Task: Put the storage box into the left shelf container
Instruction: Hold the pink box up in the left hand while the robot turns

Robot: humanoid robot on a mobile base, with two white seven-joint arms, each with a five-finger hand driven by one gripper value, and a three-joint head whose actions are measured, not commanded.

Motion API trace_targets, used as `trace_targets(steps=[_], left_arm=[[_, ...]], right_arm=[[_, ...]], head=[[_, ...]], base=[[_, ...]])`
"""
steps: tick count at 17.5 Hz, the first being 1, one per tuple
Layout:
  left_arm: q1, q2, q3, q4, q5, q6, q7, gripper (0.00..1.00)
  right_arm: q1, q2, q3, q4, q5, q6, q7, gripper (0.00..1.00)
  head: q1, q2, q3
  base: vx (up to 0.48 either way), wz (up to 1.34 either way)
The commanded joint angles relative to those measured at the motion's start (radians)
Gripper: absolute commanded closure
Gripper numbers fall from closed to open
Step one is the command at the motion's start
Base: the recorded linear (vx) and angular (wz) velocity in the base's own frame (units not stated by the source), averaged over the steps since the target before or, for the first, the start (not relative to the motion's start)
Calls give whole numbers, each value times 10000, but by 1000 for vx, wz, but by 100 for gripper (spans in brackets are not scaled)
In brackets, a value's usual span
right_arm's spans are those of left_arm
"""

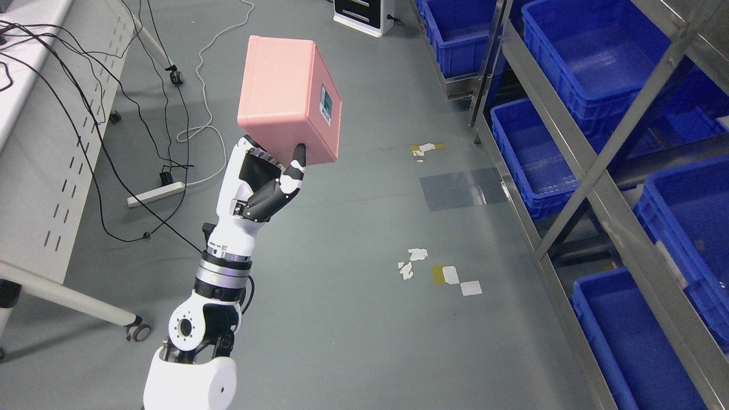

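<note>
Robot left arm rises from the lower left, forearm upright, white and black left hand [265, 182] raised palm up. Its fingers curl around the bottom edge of a pink storage box [287, 97], thumb pressed on the underside. Box sits tilted in the air above grey floor [342, 296], well apart from blue shelf containers [532, 154] at right.

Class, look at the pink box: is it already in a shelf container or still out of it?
Out. The pink box is held up over the floor by the left robot hand, well left of the blue bins.
</note>
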State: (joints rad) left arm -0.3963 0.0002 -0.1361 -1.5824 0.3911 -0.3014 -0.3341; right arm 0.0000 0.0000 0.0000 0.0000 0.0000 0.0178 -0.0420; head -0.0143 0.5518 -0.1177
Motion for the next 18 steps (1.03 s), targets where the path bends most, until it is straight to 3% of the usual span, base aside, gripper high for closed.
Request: trace_targets(steps=[1,18], left_arm=[[36,172,103,-114,16,-8,12,97],[20,172,118,-68,200,54,12,97]], right_arm=[[93,-175,-46,-175,15,37,-10,0],[93,-175,-46,-175,15,37,-10,0]], head=[[0,0,0],[0,0,0]], base=[[315,79],[415,111]])
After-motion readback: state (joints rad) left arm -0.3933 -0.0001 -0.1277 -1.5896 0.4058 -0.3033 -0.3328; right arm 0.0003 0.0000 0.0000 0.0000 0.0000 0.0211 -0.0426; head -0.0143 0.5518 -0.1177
